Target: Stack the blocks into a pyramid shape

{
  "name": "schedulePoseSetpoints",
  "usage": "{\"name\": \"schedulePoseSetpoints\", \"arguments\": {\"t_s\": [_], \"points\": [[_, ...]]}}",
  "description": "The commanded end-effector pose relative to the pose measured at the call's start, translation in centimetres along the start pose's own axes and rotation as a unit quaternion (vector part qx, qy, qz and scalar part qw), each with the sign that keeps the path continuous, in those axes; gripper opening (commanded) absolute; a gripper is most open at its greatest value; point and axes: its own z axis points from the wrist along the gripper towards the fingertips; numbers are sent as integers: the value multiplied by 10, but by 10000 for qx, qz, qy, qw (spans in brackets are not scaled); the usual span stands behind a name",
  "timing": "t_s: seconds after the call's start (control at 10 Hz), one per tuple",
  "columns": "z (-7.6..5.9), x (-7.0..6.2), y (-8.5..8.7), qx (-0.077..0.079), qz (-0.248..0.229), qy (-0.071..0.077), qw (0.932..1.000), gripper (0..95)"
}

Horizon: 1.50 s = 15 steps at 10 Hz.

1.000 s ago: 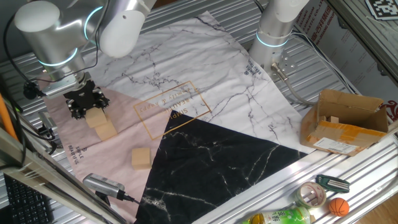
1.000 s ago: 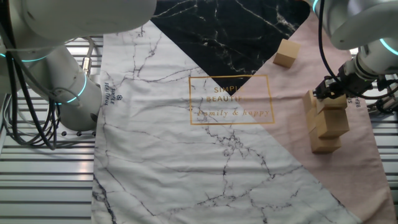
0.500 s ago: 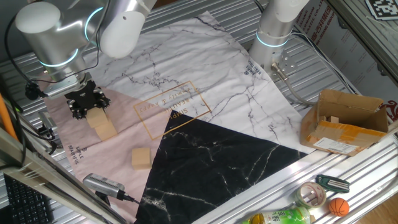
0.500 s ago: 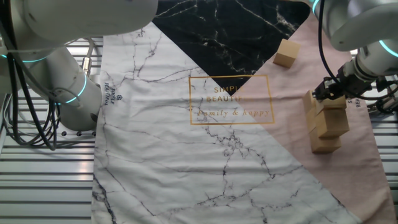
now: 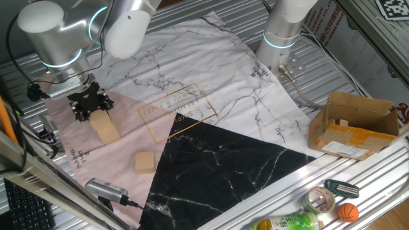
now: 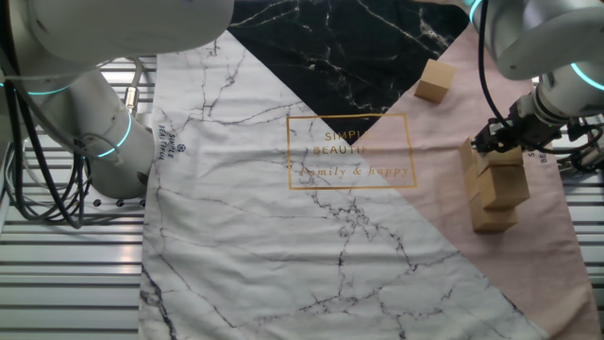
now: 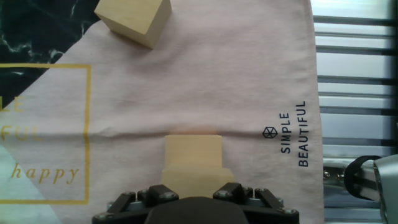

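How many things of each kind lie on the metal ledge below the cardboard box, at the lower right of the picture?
Tape roll: 1
Orange ball: 1
Green bottle: 1
Dark green tool: 1
Total: 4

1. A stack of blocks stands on the pink part of the cloth, light tan wooden cubes piled at least two high (the exact count is hard to tell).
2. One lone block lies apart, near the black marble patch.
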Motion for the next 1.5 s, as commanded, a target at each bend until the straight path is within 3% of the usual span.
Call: {"name": "schedulePoseSetpoints", "arguments": {"t_s": [0.1,1.5], "points": [[0,0,0,-3,3,-3,10000,0],[1,1,2,37,39,-57,10000,0]]}}
